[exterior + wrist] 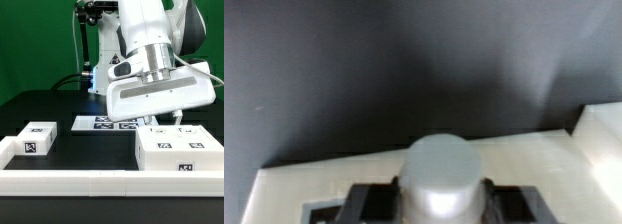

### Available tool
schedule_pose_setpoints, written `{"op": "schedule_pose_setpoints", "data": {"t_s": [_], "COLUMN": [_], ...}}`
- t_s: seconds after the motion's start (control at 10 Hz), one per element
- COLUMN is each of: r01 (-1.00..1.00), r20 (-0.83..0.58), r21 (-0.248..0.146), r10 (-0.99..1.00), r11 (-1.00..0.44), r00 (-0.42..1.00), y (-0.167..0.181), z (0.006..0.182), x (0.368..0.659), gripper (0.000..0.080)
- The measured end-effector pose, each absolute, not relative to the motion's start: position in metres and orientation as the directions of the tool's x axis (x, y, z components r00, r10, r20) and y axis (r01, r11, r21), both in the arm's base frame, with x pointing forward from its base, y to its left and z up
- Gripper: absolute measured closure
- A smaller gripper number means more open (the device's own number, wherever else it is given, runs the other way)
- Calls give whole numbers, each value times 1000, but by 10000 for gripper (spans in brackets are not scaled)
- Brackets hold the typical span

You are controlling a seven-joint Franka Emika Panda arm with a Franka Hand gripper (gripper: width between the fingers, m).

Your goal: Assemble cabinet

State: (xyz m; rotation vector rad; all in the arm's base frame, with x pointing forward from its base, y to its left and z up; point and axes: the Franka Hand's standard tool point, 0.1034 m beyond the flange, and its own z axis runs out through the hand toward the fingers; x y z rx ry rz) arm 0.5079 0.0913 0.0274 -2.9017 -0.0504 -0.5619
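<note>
Low white rail (70, 181) lay in front, and behind it the cabinet (182, 152) sat just under the end effector (165, 118), whose grip was narrow.

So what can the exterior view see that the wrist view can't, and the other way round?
Only the exterior view shows the arm, a small tagged block, the marker board and the long white rail. Only the wrist view shows the gripper close up, its jaws narrowly open. Both share the dark table and a white surface under the gripper, apparently the cabinet.
</note>
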Motion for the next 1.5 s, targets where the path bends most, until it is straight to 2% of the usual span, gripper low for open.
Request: {"op": "schedule_pose_setpoints", "data": {"t_s": [0.3, 0.6, 0.7, 1.0, 1.1, 1.3, 1.5], "r01": [77, 77, 41, 50, 50, 63, 61], "r20": [337, 256, 245, 238, 197, 153, 126], "r21": [-165, -159, -171, -169, -167, -158, -161], "r10": [17, 34, -2, 8, 16, 39, 41], "r11": [-983, -984, -984, -984, -985, -985, -985], "r00": [941, 966, 970, 971, 980, 988, 991], "y": [87, 83, 81, 82, 79, 78, 78], "z": [41, 67, 64, 63, 73, 105, 123], "x": [508, 513, 511, 510, 509, 515, 525], "gripper": [590, 590, 590, 590, 590, 590, 590]}}
